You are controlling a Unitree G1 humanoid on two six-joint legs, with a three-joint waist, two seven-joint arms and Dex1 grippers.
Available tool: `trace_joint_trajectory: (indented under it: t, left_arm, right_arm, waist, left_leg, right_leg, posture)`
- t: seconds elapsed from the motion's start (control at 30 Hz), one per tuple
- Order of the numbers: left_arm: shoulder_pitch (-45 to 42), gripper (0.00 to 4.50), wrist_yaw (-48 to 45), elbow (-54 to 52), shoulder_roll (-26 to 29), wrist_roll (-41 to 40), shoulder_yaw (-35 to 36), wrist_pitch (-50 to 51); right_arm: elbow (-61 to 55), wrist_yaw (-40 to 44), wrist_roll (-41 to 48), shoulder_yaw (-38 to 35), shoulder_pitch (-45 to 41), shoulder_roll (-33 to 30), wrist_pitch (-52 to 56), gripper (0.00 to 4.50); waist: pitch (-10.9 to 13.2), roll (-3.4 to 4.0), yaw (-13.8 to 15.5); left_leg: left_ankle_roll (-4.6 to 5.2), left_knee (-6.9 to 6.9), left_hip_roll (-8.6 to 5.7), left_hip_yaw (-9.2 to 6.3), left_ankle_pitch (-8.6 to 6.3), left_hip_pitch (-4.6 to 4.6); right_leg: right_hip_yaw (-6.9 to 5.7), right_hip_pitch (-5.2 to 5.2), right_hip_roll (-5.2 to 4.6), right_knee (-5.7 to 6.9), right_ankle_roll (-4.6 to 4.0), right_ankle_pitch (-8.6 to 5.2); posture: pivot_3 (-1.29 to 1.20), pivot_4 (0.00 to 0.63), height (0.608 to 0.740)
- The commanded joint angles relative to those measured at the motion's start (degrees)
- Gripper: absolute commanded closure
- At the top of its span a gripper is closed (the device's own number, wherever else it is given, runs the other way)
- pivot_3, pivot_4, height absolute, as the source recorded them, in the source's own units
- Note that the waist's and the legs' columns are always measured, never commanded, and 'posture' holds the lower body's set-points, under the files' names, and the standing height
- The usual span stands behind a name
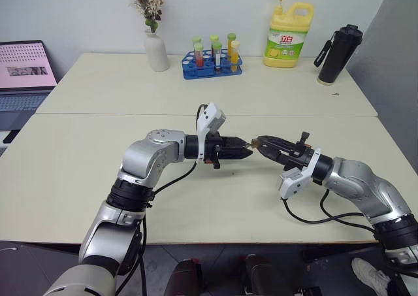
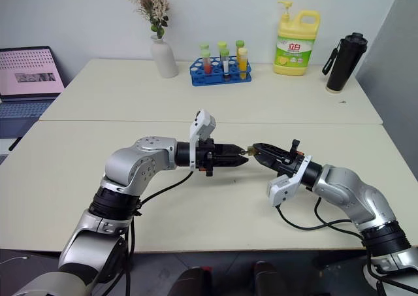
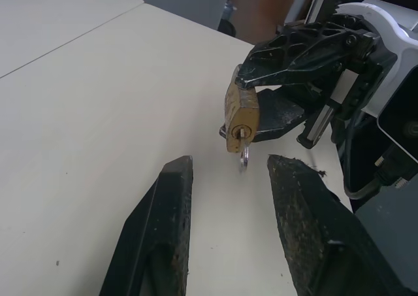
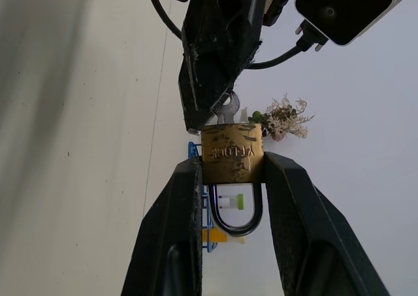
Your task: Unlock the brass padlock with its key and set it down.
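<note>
Padlock (image 4: pixel 232 153) is held above the table (image 1: pixel 85 178), clamped by its brass body between the right gripper's (image 3: pixel 261 106) fingers; in the right wrist view the shackle (image 4: pixel 236 216) is seen looped back toward the wrist, not visibly sprung. The key (image 3: pixel 243 153) is seated in the keyway on the free end face, its small bow sticking out toward the left gripper (image 3: pixel 225 191). That gripper's fingers stand apart, nothing between them, with the key bow just ahead of the tips and roughly on the line between them. In the head views the two grippers are met nearly tip to tip over the near table, both arms bent inward at about the same height, the left pointed toward the right and slightly downward. The padlock's long axis is judged to run along the right gripper's line, so the key faces the left claw almost head-on. The turn is judged not yet made; the left is the nearer and only free claw for pinching the bow.
</note>
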Motion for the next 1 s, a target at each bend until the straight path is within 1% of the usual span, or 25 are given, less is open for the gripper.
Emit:
trace_joint_trajectory:
  t: [0.03,0.1,0.2,0.27,0.47,0.63,0.9,1.0]
  left_arm:
    - [-1.35,2.79,0.00,-0.67,-0.25,-0.42,0.95,-0.94]
    - [-1.36,3.19,0.04,-0.63,-0.35,-0.43,0.99,-0.99]
    - [-1.44,4.20,0.27,-0.42,-0.64,-0.37,1.06,-1.20]
    - [-1.74,4.50,0.48,-0.04,-1.10,-0.10,1.01,-1.83]
    - [-1.72,4.50,0.56,-0.12,-1.70,0.74,0.58,-3.26]
    - [-0.75,4.50,-0.27,-1.30,-0.56,5.25,-1.84,-10.42]
    - [0.33,4.50,-1.19,-2.23,0.07,9.84,-3.85,-20.47]
    - [1.67,4.50,-2.28,-2.60,0.99,13.27,-5.06,-27.90]
  right_arm:
    - [-1.48,-0.27,1.55,-0.95,-0.35,-0.17,-0.42,3.55]
    - [-1.50,-0.25,1.56,-0.94,-0.30,-0.20,-0.46,3.55]
    - [-1.48,-0.10,1.68,-0.85,-0.35,-0.13,-0.40,3.55]
    - [-1.37,0.19,1.86,-0.71,-0.46,-0.12,-0.31,3.55]
    - [-1.36,0.65,2.10,-0.50,-0.38,-0.22,-0.18,3.55]
    - [-1.38,1.50,2.98,-0.29,-0.27,-0.26,0.04,3.55]
    - [-1.29,1.99,3.62,0.10,-0.16,-0.13,0.18,3.55]
    - [-1.31,2.17,3.96,-0.09,0.05,-0.10,0.41,3.55]
  waist:
    - [0.00,0.00,0.00]
    - [0.00,0.00,0.00]
    - [0.00,0.00,0.00]
    - [0.00,0.00,0.01]
    - [0.00,0.00,0.01]
    - [0.00,0.00,0.02]
    - [0.00,0.00,0.01]
    - [0.00,0.00,0.01]
  left_leg:
    - [0.00,0.00,0.00,0.00,0.00,0.00]
    - [0.00,0.00,0.00,0.00,0.00,0.00]
    - [0.00,0.00,0.00,0.00,0.00,0.00]
    - [0.00,0.00,0.00,0.00,0.00,0.00]
    - [0.00,0.00,0.00,0.00,0.00,0.00]
    - [0.00,0.00,-0.01,0.01,0.00,0.00]
    - [0.00,0.00,-0.01,0.02,0.00,0.00]
    - [0.00,0.00,0.00,0.02,0.00,0.00]
  right_leg:
    - [0.00,0.00,0.00,0.00,0.00,0.00]
    - [0.00,0.00,0.00,0.00,0.00,0.00]
    - [0.00,0.00,0.00,0.00,0.00,0.00]
    - [0.00,0.00,0.00,0.00,0.00,0.00]
    - [0.00,0.00,0.00,0.00,0.00,0.00]
    - [0.00,0.00,0.00,0.00,0.00,0.00]
    - [0.02,0.00,0.00,0.00,0.00,0.00]
    - [0.02,0.00,0.00,0.00,0.00,0.00]
  posture:
    - [0.00,0.150,0.740]
    - [0.00,0.150,0.740]
    - [0.00,0.150,0.740]
    - [0.00,0.150,0.740]
    - [0.00,0.150,0.740]
    - [0.00,0.150,0.740]
    - [0.00,0.150,0.740]
    - [0.00,0.150,0.740]
